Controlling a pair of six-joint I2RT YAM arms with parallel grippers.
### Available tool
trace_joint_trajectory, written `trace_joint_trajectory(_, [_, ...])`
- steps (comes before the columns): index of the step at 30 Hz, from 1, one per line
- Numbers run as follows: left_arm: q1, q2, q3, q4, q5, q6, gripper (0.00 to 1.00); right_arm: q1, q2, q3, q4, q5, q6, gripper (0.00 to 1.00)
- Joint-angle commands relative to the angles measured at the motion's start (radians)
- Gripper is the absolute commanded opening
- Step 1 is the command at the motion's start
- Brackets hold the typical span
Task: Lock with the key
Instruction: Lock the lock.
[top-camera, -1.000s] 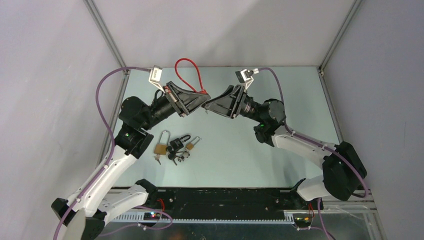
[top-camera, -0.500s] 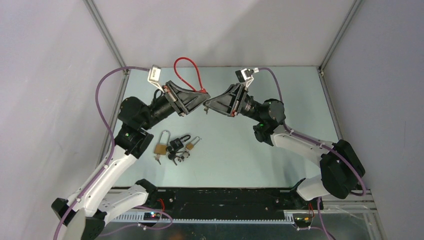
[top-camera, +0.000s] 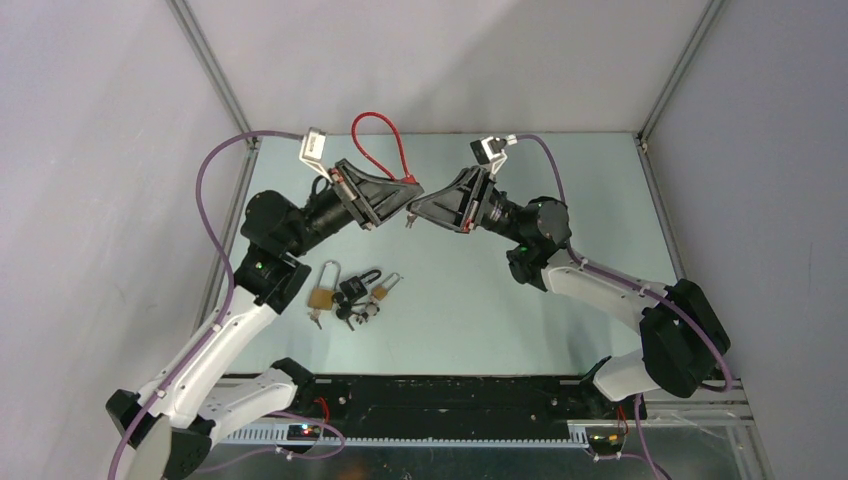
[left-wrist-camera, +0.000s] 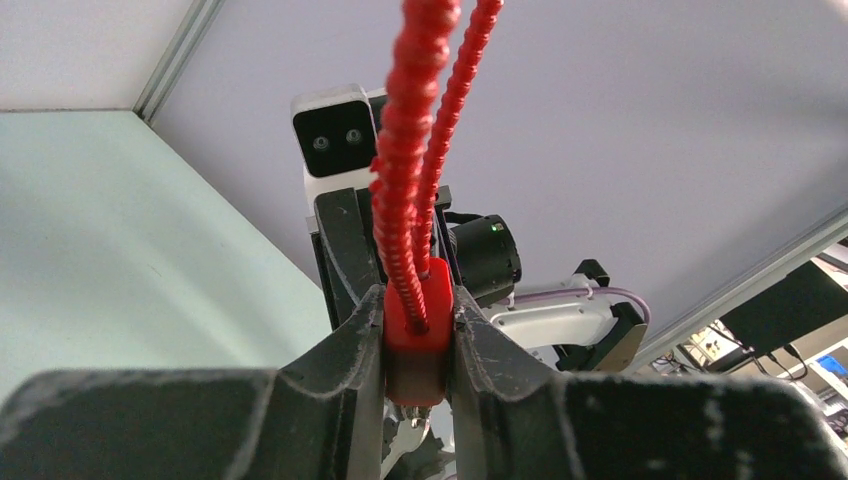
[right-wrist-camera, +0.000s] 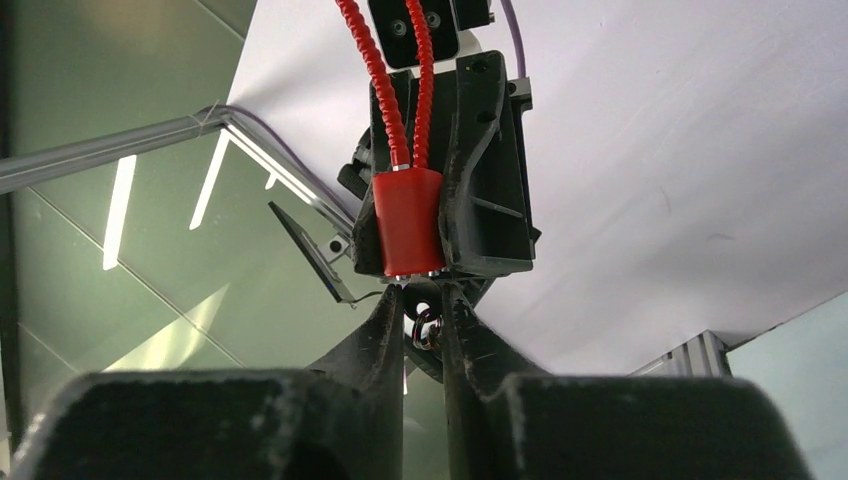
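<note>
Padlock (top-camera: 407, 184) with a red block body and a looped red cable shackle sits in mid-air above the far half of the table, between the two arms, with its cable arching up and back toward the rear wall. The left gripper (top-camera: 404, 196) is closed on the red body. In the left wrist view both black fingers press flat against its sides.

The right gripper (top-camera: 414, 209) meets it nose to nose from the other side. Its fingers are drawn in to a narrow gap on the key (top-camera: 410, 222) that hangs out of the lock's underside. In the right wrist view a small metal ring shows between the fingertips, just below the lock body.

The table (top-camera: 570, 180) is a plain, pale green sheet. On its near left part lies a small cluster of other locks, well apart from the held one: a brass padlock (top-camera: 321, 297) with a tall shackle, a black padlock (top-camera: 353, 286) beside it, a smaller brass one (top-camera: 380, 293), and loose keys (top-camera: 352, 314) touching them.

Pale grey walls (top-camera: 450, 60) close the cell on three sides, with aluminium posts (top-camera: 212, 70) in the rear corners. Purple cables (top-camera: 204, 190) curve from the arms to the wrist cameras, and a black rail (top-camera: 450, 395) runs along the near edge between the arm bases.
</note>
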Motion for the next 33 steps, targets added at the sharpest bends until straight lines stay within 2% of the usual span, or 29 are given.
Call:
trace_joint_trajectory(1, [0.003, -0.003, 0.042, 0.064, -0.011, -0.007, 0.00, 0.006, -0.002, 0.052, 0.017, -0.029, -0.002, 0.10])
trace_joint_trajectory(4, [0.003, -0.006, 0.033, 0.063, -0.047, -0.011, 0.00, 0.011, -0.024, 0.054, -0.116, -0.025, -0.109, 0.02])
trace_joint_trajectory(5, [0.003, -0.008, 0.030, 0.063, -0.054, -0.013, 0.00, 0.015, -0.034, 0.060, -0.167, -0.012, -0.200, 0.00])
trace_joint_trajectory(8, [0.003, -0.012, 0.003, 0.040, -0.113, -0.015, 0.00, 0.048, -0.093, 0.102, -0.551, 0.077, -0.460, 0.00])
trace_joint_trajectory(9, [0.003, -0.013, -0.007, 0.018, -0.127, -0.012, 0.00, 0.076, -0.103, 0.135, -0.638, 0.165, -0.609, 0.00])
trace_joint_trajectory(10, [0.003, -0.013, -0.010, 0.005, -0.156, -0.009, 0.00, 0.090, -0.117, 0.153, -0.792, 0.213, -0.671, 0.00])
trace_joint_trajectory(12, [0.003, -0.011, -0.020, -0.031, -0.193, 0.005, 0.00, 0.129, -0.121, 0.196, -0.946, 0.361, -0.829, 0.00])
trace_joint_trajectory(16, [0.003, -0.008, -0.029, -0.092, -0.259, 0.036, 0.00, 0.172, -0.108, 0.234, -1.097, 0.659, -1.003, 0.00])
trace_joint_trajectory(18, [0.004, -0.004, -0.028, -0.107, -0.276, 0.047, 0.00, 0.204, -0.099, 0.244, -1.127, 0.759, -1.076, 0.00])
trace_joint_trajectory(21, [0.003, 0.003, -0.026, -0.117, -0.290, 0.063, 0.00, 0.221, -0.088, 0.258, -1.153, 0.830, -1.159, 0.00])
trace_joint_trajectory(23, [0.003, 0.002, -0.025, -0.121, -0.298, 0.075, 0.00, 0.218, -0.099, 0.258, -1.162, 0.807, -1.167, 0.20])
trace_joint_trajectory(24, [0.003, 0.000, -0.023, -0.122, -0.299, 0.080, 0.00, 0.204, -0.106, 0.250, -1.161, 0.756, -1.157, 0.42])
trace_joint_trajectory(25, [0.004, 0.000, -0.022, -0.122, -0.300, 0.090, 0.00, 0.195, -0.130, 0.240, -1.144, 0.718, -1.145, 0.52])
trace_joint_trajectory(26, [0.003, -0.004, -0.022, -0.122, -0.300, 0.094, 0.00, 0.170, -0.146, 0.210, -1.125, 0.620, -1.123, 0.67])
trace_joint_trajectory(28, [0.003, -0.008, -0.019, -0.122, -0.294, 0.111, 0.00, 0.119, -0.206, 0.162, -1.058, 0.451, -1.059, 0.76])
trace_joint_trajectory(32, [0.004, -0.018, -0.010, -0.122, -0.258, 0.122, 0.00, 0.003, -0.263, 0.081, -0.925, 0.186, -0.858, 0.80])
trace_joint_trajectory(33, [0.003, -0.019, -0.010, -0.122, -0.254, 0.123, 0.00, -0.011, -0.270, 0.062, -0.842, 0.116, -0.821, 0.81])
